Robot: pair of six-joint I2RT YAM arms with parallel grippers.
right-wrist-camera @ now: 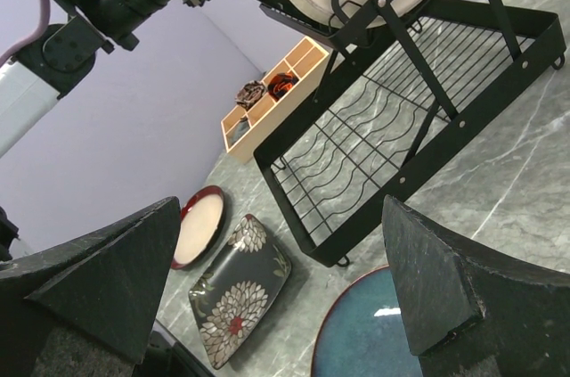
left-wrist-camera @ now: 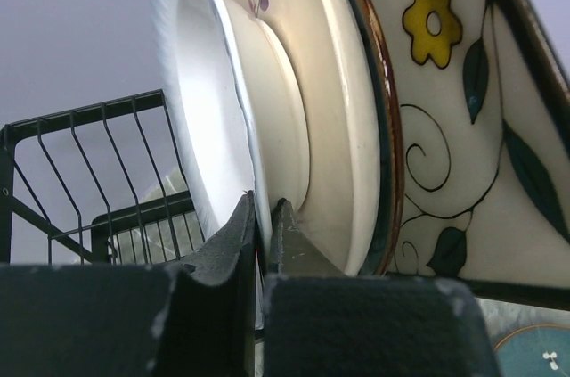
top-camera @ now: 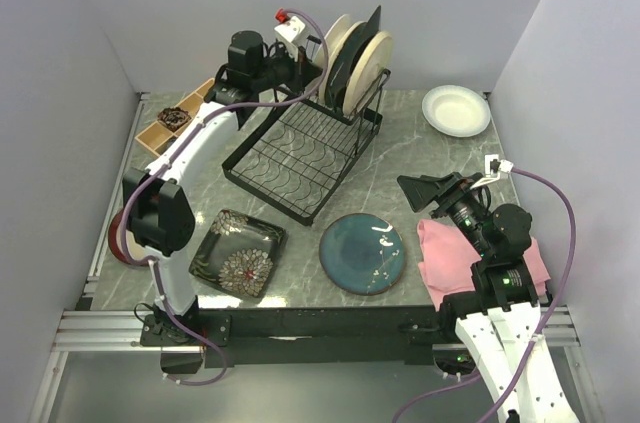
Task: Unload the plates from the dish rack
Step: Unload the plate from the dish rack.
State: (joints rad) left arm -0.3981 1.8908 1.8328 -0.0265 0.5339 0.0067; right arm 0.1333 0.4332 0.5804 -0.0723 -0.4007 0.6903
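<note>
The step in hand is lifting out the first plate in the row. In the left wrist view the left gripper has its jaws clamped on the lower rim of the white plate, which stands upright at the left end of the row. To its right come a cream plate, a brown-rimmed plate and a square flowered plate, packed close. I judge the next move calls for a straight pull up and out of the slot, so that the rim does not drag on the cream neighbour, and then a free spot on the surface.

In the top view, a wooden tray sits at the upper left. It has dark small items in some compartments, and I cannot tell what they are. The dish rack at top centre holds those four plates and a round cream one at the right end in its upper frame. Already out are a red-rimmed plate at the far left, a black square plate at the lower left, a teal plate at lower centre and a round white plate at the upper right. At the lower right the right gripper hovers above a pink cloth, its jaws wide apart and holding nothing.
</note>
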